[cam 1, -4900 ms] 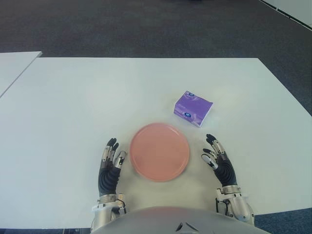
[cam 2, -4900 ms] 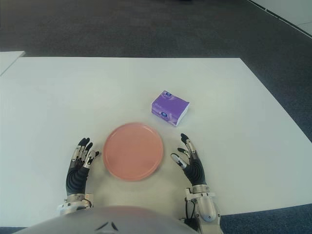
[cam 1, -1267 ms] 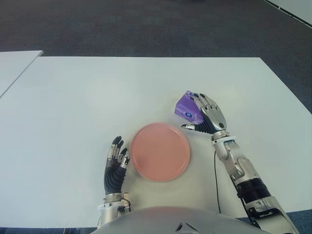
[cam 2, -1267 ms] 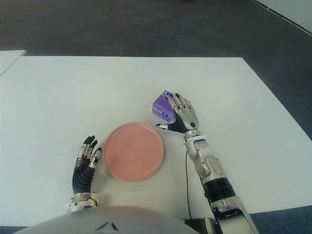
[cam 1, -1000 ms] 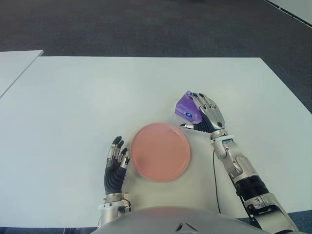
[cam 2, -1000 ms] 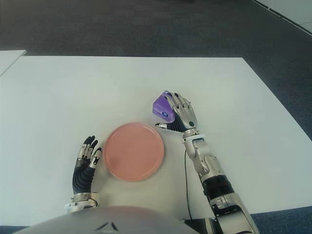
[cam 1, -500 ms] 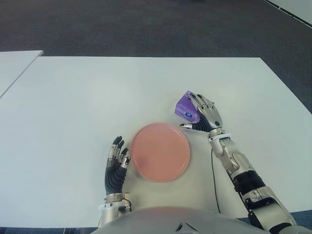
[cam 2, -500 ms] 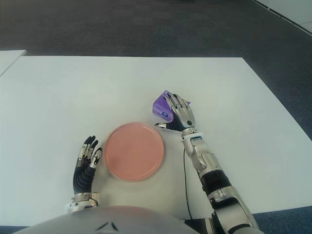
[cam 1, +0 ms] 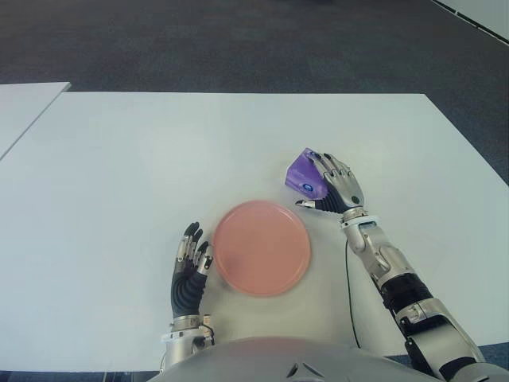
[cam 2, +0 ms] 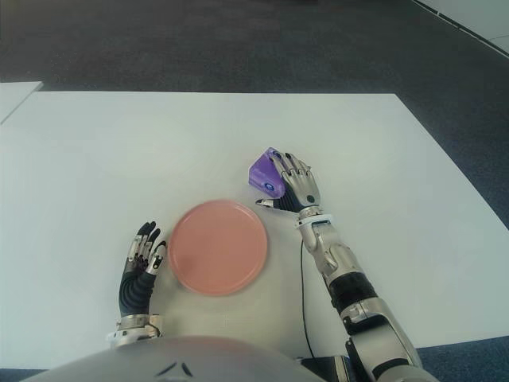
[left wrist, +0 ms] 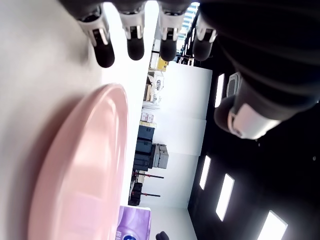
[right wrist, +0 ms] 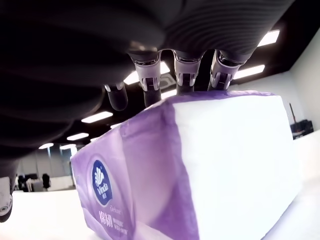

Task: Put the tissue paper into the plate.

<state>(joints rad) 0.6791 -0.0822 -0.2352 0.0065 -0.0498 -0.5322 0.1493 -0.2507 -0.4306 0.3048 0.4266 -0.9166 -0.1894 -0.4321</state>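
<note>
Four fingers (right wrist: 150,80) of the right hand (cam 1: 337,188) are spread over the purple tissue pack (cam 1: 305,176), which lies beside the pink plate (cam 1: 261,247); the left hand (cam 1: 188,270) is held open beside the plate.

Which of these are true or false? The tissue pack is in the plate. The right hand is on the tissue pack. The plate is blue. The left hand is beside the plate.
1. The tissue pack is in the plate: false. It is on the table, beyond the plate's right side.
2. The right hand is on the tissue pack: true.
3. The plate is blue: false. It is pink and holds nothing.
4. The left hand is beside the plate: true, on its left, holding nothing.
</note>
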